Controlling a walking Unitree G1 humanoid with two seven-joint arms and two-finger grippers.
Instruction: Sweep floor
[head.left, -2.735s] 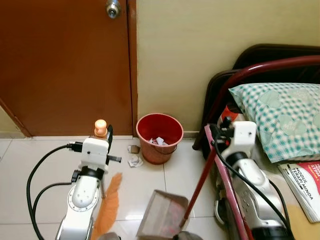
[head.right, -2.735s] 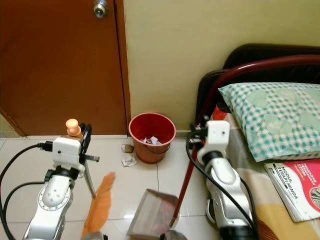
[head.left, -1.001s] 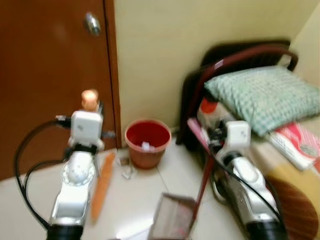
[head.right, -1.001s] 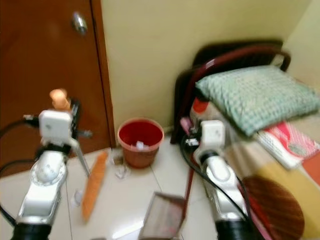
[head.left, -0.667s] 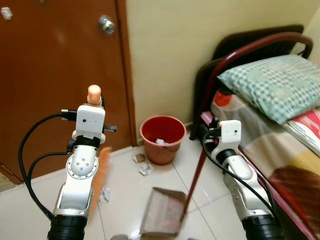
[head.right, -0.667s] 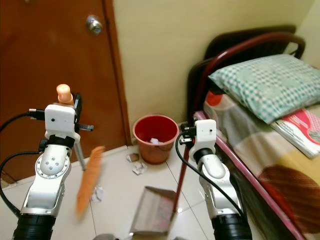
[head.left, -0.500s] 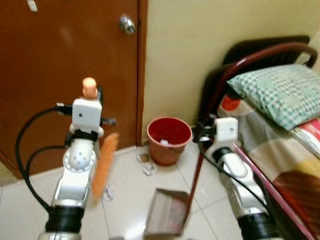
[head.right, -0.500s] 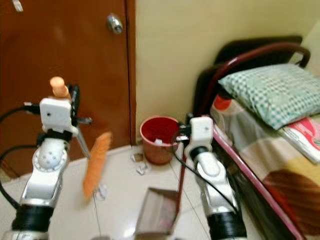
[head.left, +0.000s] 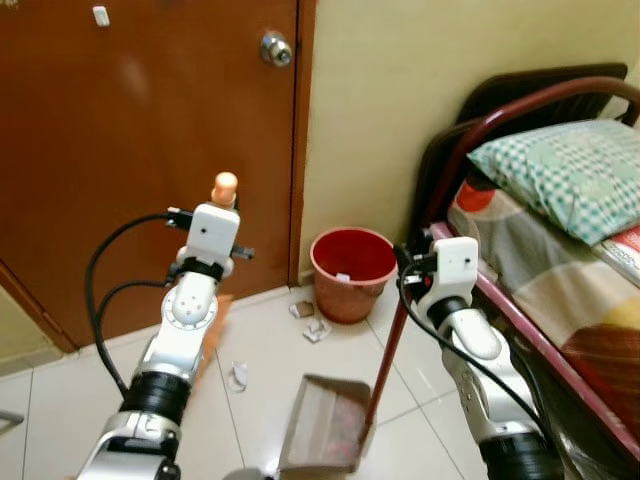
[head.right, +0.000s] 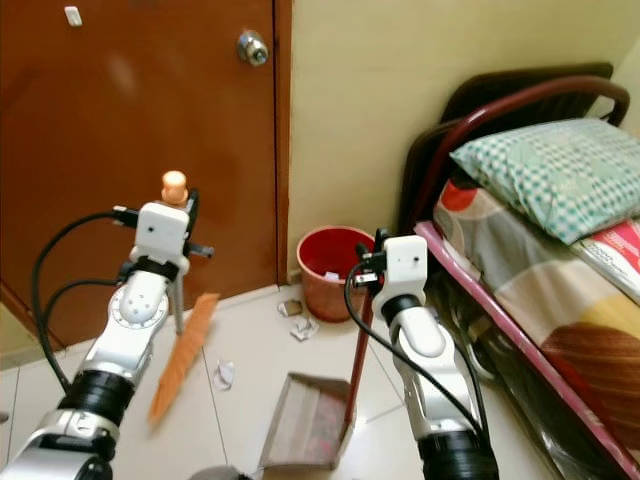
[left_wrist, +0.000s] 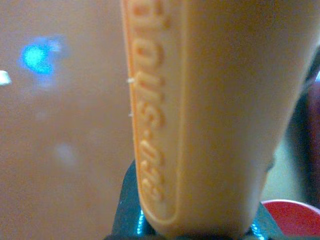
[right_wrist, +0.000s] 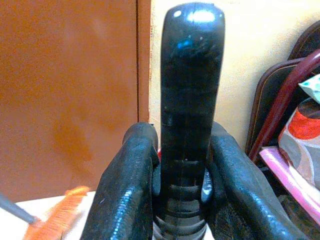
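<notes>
Left gripper (head.right: 182, 215) clamps one orange-bristled broom (head.right: 182, 358); right gripper (right_wrist: 183, 187) clamps one brown long-handled dustpan (head.right: 307, 430). One red plastic bin (head.right: 334, 259), three paper scraps (head.right: 223, 373) on tile.

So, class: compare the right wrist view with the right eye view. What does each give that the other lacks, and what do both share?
Wrist view adds: a close look at the right gripper shut around the black tip of the dustpan handle.
Eye view adds: the dustpan, red bin, paper scraps, and the left gripper holding the broom.
Both: the brown door and the broom's orange bristles.
</notes>
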